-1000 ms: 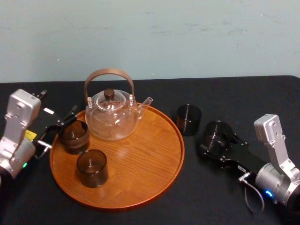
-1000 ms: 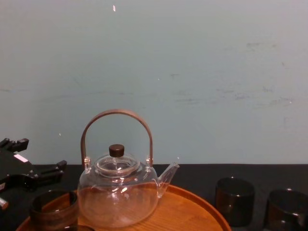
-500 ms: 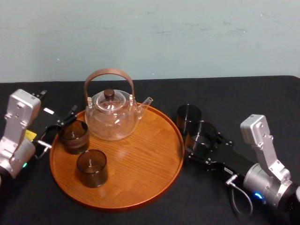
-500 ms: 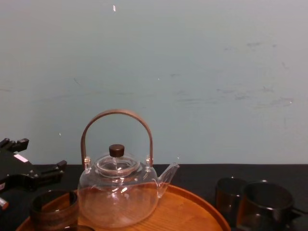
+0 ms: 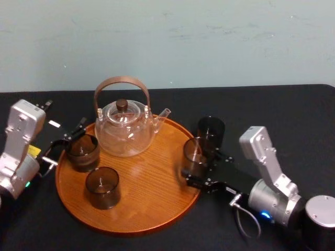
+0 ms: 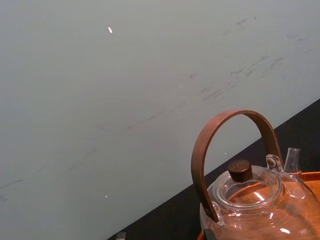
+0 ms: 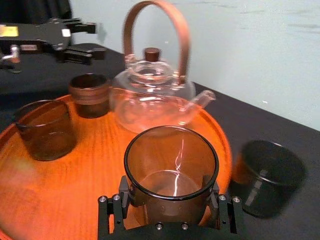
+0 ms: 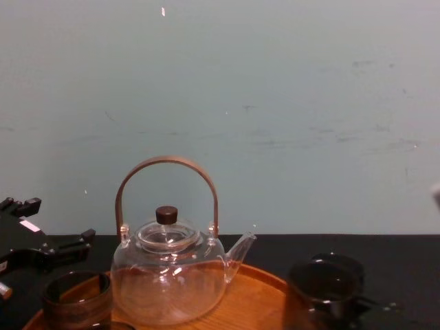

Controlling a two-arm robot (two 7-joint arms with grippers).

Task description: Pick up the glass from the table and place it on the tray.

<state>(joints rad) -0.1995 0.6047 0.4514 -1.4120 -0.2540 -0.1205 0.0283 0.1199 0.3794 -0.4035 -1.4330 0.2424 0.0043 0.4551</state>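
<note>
Half a second per stage, going by the head view: starting well out on the black table (image 5: 272, 110), right of everything else; then drawing up just beside the rim; now crossing the right-hand rim of the tray (image 5: 152, 201). Coming in on the side away from the teapot (image 5: 125, 132), itself staying put at the back of the tray.

Making this move with the right gripper (image 5: 194, 174), reaching in low from the right. Parking the left gripper (image 5: 73, 132) beside the left rim, fingers apart, close to the rear glass (image 5: 82, 151) but apparently not touching it, and not moving over the same second.

Clamping both right fingers on the lower wall of the glass (image 5: 194, 150), one to each side, per the right wrist view. Keeping it upright, mouth up. Hanging just over the wood or already touching it: impossible to tell which.

Leaving a spare glass (image 5: 211, 130) behind on the table, just outside the rim and just behind the carried one. Passing close enough to call for care when backing out.

Sharing the tray with the rear glass and a front glass (image 5: 103, 187), both sitting on the left half, well apart from the incoming one, neither shifting.

Reading the pick as done and the placing as nearly done. Remaining, by judgement: easing inward onto bare wood, settling the base flat, spreading the fingers, then retreating to the right without brushing the spare glass.
</note>
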